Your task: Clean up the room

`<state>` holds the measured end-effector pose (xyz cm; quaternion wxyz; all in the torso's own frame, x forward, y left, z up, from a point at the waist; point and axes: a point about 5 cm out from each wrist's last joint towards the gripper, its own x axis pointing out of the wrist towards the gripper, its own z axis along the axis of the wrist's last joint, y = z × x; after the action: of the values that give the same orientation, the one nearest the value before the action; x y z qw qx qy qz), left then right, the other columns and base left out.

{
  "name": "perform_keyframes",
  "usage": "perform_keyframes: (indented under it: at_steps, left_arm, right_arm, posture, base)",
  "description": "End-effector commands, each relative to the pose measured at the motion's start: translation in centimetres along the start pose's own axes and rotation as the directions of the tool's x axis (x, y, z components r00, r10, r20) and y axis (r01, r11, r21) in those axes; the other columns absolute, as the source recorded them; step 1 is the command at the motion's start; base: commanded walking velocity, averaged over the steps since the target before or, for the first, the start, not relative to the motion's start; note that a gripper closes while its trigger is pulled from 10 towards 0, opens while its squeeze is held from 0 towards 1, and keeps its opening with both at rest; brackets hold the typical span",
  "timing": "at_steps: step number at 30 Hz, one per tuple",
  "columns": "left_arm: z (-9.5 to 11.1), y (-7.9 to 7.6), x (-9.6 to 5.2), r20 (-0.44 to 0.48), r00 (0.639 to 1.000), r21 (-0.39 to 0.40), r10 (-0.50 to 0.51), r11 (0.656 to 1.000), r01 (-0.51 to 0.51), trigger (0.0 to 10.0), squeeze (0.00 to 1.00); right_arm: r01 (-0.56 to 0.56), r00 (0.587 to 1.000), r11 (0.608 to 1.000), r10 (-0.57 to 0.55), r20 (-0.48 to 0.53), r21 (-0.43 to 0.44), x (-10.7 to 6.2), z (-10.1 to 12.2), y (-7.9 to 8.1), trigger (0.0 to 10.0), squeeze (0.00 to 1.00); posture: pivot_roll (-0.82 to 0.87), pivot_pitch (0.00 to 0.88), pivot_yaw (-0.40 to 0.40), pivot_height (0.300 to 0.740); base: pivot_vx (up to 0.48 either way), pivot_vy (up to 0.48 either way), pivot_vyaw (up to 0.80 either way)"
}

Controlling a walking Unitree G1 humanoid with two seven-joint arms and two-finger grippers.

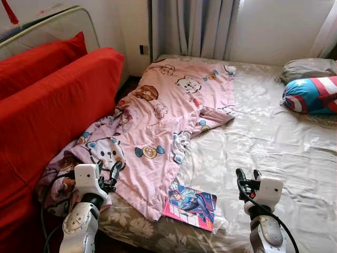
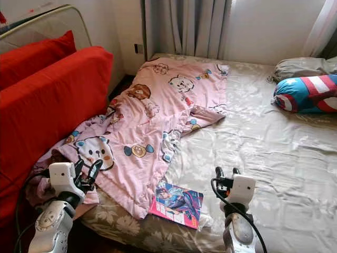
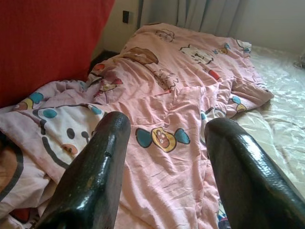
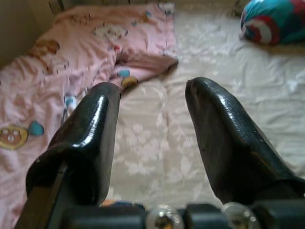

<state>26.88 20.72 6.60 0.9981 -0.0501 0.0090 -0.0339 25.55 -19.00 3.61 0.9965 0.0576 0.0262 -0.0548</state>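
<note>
From the head, the left gripper [image 1: 107, 174] hangs with fingers apart over the pink blanket [image 1: 163, 116]. The book [image 1: 190, 204] lies between both grippers.

Left wrist: blanket right ahead.

Right wrist: the right gripper [image 4: 152, 124] is spread wide, holding nothing. Grabbing blanket could drag the book off.

A home bedroom: bed [image 1: 274, 142] with floral sheet, rumpled pink cartoon quilt [image 1: 158, 116], pillows [image 1: 310, 95], grey curtains [image 1: 195, 26] behind, red sofa [image 1: 47, 105] alongside.
</note>
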Motion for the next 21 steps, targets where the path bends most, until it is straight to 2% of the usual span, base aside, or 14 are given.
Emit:
perform_keyframes:
  at_steps: [1,6,12,21]
  left_arm:
    - [0.48,-0.16,0.21,0.011,1.0,0.006,-0.015,1.0,0.015,10.0,0.0]
    - [0.26,-0.35,-0.01,0.006,1.0,0.001,-0.011,1.0,0.011,10.0,0.0]
    - [0.18,-0.39,-0.12,0.0,1.0,0.002,-0.015,1.0,0.015,10.0,0.0]
    - [0.17,-0.57,0.05,-0.009,1.0,-0.001,-0.024,1.0,0.024,10.0,0.0]
  right_arm:
    - [-0.001,1.0,1.0,0.001,-0.012,-0.012,-0.09,-0.03,-0.03,10.0,0.0]
    - [-0.001,0.997,0.999,-0.002,-0.078,-0.036,-0.33,-0.9,-0.01,10.0,0.0]
    - [-0.011,0.998,0.999,0.009,-0.066,-0.032,-0.55,-0.96,0.17,10.0,0.0]
    - [-0.013,0.999,1.0,0.012,-0.052,-0.019,-0.48,-0.67,0.38,10.0,0.0]
  posture:
    - [-0.06,0.03,-0.001,0.71]
    - [-0.06,0.023,-0.002,0.705]
    - [-0.06,0.014,-0.002,0.666]
    - [-0.05,0.014,-0.002,0.666]
  base:
    - [0.0,0.0,0.0]
    - [0.0,0.0,0.0]
    - [0.0,0.0,0.0]
    - [0.0,0.0,0.0]
